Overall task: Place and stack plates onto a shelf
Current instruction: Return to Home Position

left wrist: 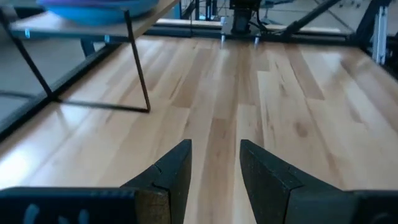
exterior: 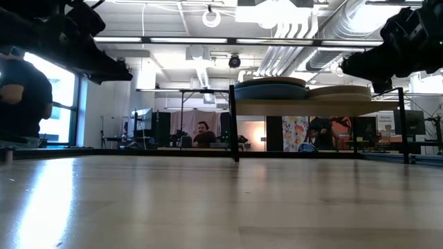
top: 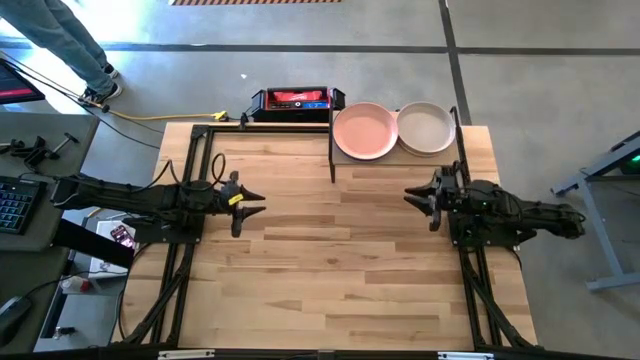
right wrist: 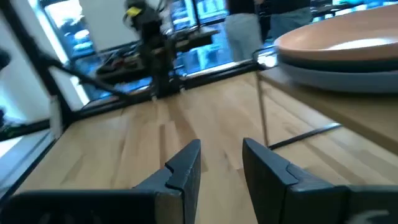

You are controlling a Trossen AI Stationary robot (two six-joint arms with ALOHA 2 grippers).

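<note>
The shelf stands on thin black posts at the table's far edge, right of centre. Two stacks of plates rest on it: one topped by a salmon-pink plate, the other by a cream plate. In the low view both stacks sit on the raised board. My left gripper hovers open over the table's left half. My right gripper hovers open near the shelf's near edge, beside a tan plate lying on a grey-blue one. Both hold nothing.
Bare wooden tabletop lies between and in front of the arms. A shelf post stands ahead of the left gripper. A red-and-black box sits beyond the far edge. A person stands off the table's far left corner.
</note>
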